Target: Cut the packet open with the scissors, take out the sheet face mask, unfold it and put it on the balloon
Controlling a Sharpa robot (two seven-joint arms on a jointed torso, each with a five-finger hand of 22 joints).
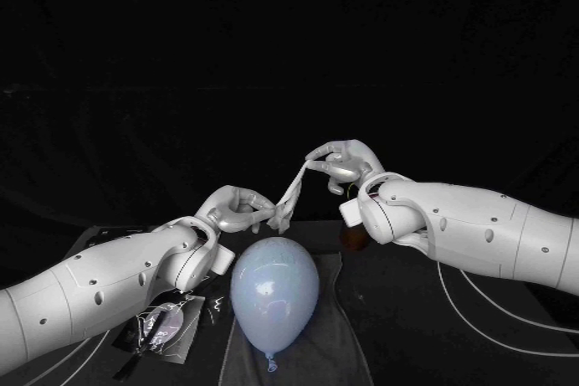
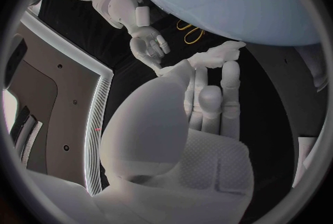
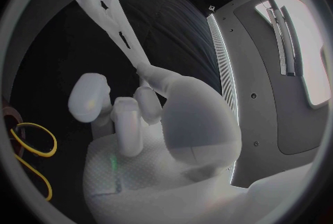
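At the lower left of the frame the cut-open packet (image 1: 163,323) lies flat on the tabletop (image 1: 422,319), partly under the left arm. Just above it, left of centre, the left robot hand (image 1: 238,208) pinches the lower end of the sheet face mask (image 1: 289,192). Below, at bottom centre, the pale blue balloon (image 1: 275,290) lies on its side, knot toward the bottom edge. The mask runs up as a narrow, still-bunched strip, clear of the balloon, to the right robot hand (image 1: 344,164), which pinches its upper end right of centre.
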